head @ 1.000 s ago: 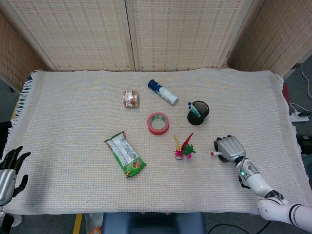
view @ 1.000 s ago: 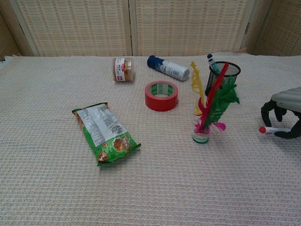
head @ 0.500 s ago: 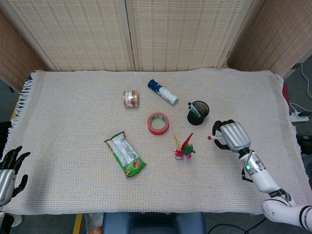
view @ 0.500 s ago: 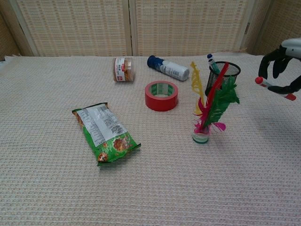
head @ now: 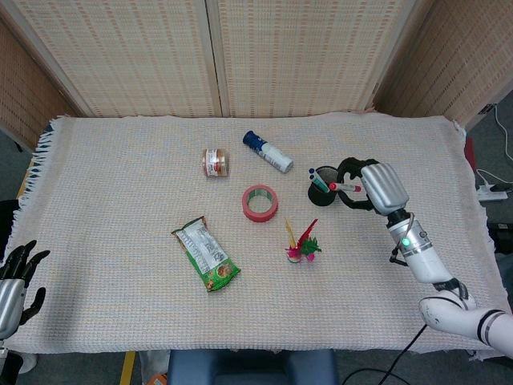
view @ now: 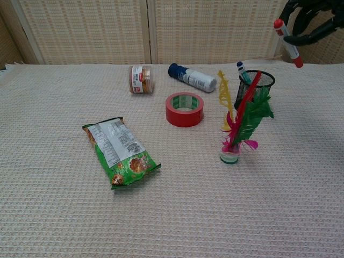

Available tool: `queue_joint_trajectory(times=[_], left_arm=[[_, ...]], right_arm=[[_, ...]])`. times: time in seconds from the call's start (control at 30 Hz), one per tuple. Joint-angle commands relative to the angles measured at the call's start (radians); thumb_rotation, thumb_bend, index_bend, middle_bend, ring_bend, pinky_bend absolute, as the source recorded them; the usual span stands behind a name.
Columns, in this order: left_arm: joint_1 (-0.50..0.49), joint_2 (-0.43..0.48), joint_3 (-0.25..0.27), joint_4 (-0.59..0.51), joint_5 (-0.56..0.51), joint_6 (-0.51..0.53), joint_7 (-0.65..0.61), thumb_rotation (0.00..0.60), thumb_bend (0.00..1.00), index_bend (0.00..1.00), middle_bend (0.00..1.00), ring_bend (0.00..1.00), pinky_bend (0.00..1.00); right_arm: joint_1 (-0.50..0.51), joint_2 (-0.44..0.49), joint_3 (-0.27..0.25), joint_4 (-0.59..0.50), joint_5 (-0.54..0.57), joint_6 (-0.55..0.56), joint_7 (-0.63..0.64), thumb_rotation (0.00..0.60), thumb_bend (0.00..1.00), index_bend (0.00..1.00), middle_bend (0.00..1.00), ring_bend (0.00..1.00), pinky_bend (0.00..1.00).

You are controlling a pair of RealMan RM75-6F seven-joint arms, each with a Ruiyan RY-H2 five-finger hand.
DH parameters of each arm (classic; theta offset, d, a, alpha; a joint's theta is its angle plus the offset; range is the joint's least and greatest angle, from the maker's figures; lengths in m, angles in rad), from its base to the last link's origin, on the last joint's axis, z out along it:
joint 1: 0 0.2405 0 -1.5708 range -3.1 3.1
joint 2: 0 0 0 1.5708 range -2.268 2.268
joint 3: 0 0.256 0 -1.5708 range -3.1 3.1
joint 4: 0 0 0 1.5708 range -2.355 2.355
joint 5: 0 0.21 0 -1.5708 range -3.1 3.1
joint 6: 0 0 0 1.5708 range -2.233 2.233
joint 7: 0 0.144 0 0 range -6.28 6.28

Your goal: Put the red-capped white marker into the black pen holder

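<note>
- We see the right hand (head: 375, 186) has come up off the cloth and swung toward the holder (head: 326, 184); a second ago it was low on the table near the front right, marker just picked.
- Marker (view: 287, 43) is now held in the air, pinched in the right hand's fingers, red cap end tilted up and left in the chest view, white barrel slanting down to the right.
- In the head view the marker (head: 345, 187) lies roughly level, just beside or over the holder's rim; we can't tell whether it is lined up with the opening.
- Meaning for the task: lift and carry look mostly done; tipping the marker upright and dropping it in remain, we judge.
- Left hand (head: 16, 281) rests off the table's front-left edge, fingers spread, holding nothing, same as before.
- Holder: black wire mesh cylinder, open top, a blue-capped pen already inside.
- Marker: smooth hard plastic stick, slim, likely slippery in a pinch.
- Shuttlecock (view: 236, 126): red, yellow and green feathers, standing upright close in front of the holder; could be brushed.
- Tape (view: 184, 109): red roll lying flat.
- Snack bag (view: 120, 151): crinkly green foil.
- Table (head: 120, 160): covered by a waffle-weave cloth.
</note>
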Motion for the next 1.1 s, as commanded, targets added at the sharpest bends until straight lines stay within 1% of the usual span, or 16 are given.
queue_joint_trajectory(times=[0.03,0.17,0.3,0.47,0.57,0.8,1.1], left_arm=[[0.001,0.001,-0.001,0.001,-0.001,0.001,-0.002,0.6,0.42,0.17,0.01,0.0,0.26],[0.002,0.002,-0.004,0.003,-0.008,0.001,-0.008,0.6,0.42,0.17,0.01,0.0,0.26],[-0.001,0.001,-0.005,0.007,-0.014,-0.007,-0.01,0.6,0.42,0.17,0.01,0.0,0.26],[-0.001,0.001,-0.008,0.011,-0.021,-0.01,-0.014,0.6,0.42,0.17,0.01,0.0,0.26],[-0.001,0.001,-0.01,0.013,-0.025,-0.009,-0.019,0.6,0.42,0.17,0.01,0.0,0.26],[-0.003,0.0,-0.011,0.019,-0.031,-0.017,-0.019,0.6,0.42,0.17,0.01,0.0,0.26],[-0.003,-0.003,-0.011,0.017,-0.03,-0.015,-0.008,0.6,0.42,0.17,0.01,0.0,0.26]], right_arm=[[0.064,-0.06,0.038,0.109,0.003,-0.04,0.075,0.6,0.28,0.54,0.35,0.46,0.39],[0.115,-0.114,0.041,0.213,0.013,-0.093,0.103,0.6,0.28,0.55,0.35,0.46,0.4],[0.159,-0.189,0.033,0.332,0.012,-0.133,0.148,0.6,0.29,0.55,0.35,0.46,0.4],[0.2,-0.283,0.014,0.476,-0.009,-0.153,0.223,0.6,0.32,0.55,0.35,0.47,0.41],[0.213,-0.335,0.001,0.552,-0.026,-0.145,0.28,0.6,0.33,0.55,0.35,0.47,0.41],[0.209,-0.407,-0.041,0.694,-0.052,-0.135,0.38,0.6,0.33,0.56,0.35,0.47,0.41],[0.156,-0.446,-0.085,0.796,-0.062,-0.116,0.478,0.6,0.33,0.57,0.35,0.47,0.41]])
